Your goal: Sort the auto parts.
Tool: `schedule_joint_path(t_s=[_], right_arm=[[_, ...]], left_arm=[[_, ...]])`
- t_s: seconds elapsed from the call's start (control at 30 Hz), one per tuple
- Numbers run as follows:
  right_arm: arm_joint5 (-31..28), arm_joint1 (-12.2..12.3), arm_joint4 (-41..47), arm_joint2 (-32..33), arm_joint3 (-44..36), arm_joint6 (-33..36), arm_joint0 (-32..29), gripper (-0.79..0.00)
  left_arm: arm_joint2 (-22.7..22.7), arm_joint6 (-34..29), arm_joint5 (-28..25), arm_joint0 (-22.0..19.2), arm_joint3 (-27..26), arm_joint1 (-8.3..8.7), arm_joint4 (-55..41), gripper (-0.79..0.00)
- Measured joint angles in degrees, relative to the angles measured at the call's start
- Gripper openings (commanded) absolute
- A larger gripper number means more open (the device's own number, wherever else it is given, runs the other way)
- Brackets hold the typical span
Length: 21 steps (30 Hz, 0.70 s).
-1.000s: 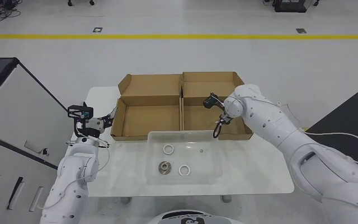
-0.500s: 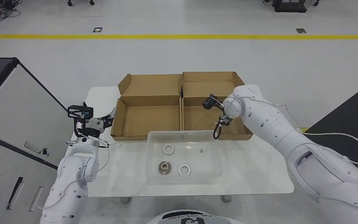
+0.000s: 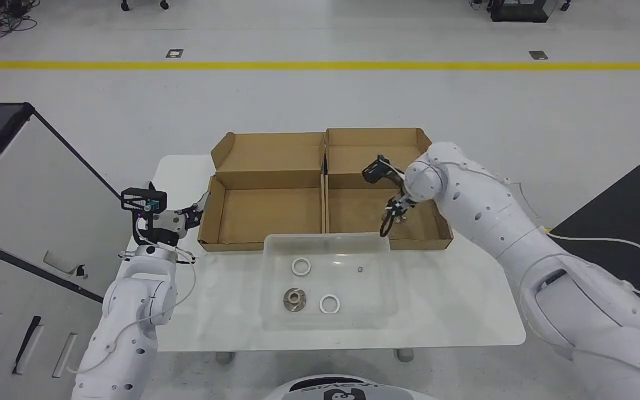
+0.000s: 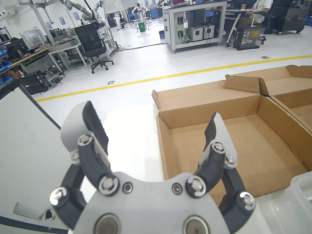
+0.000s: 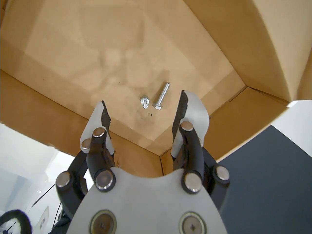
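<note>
Along the bench's near edge sits a clear plastic tray holding two white rings, a metal hub and one tiny part too small to identify. Behind it, two open cardboard boxes stand side by side. The left pincer hovers at the bench's left edge, just beside the left box, jaws spread and empty. The right pincer hangs over the right box near its front right corner, also spread wide and empty. Below it, a long bolt and a short bolt lie just beside each other on the box floor.
</note>
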Motion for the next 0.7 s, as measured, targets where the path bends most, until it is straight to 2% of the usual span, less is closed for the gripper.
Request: schedule_joint_path(t_s=[0.3, 0.57, 0.7], right_arm=[[-3.27, 3.00, 3.67, 7.41, -9.84, 6.16, -0.98, 0.000], [-5.96, 6.13, 12.00, 15.43, -24.34, 14.41, -4.30, 0.000], [-5.75, 7.76, 13.61, 16.65, -30.27, 14.75, -5.92, 0.000]], left_arm=[[0.00, 0.00, 0.00, 0.00, 0.00, 0.00, 0.00, 0.000], [0.00, 0.00, 0.00, 0.00, 0.00, 0.00, 0.00, 0.000], [0.00, 0.00, 0.00, 0.00, 0.00, 0.00, 0.00, 0.000]])
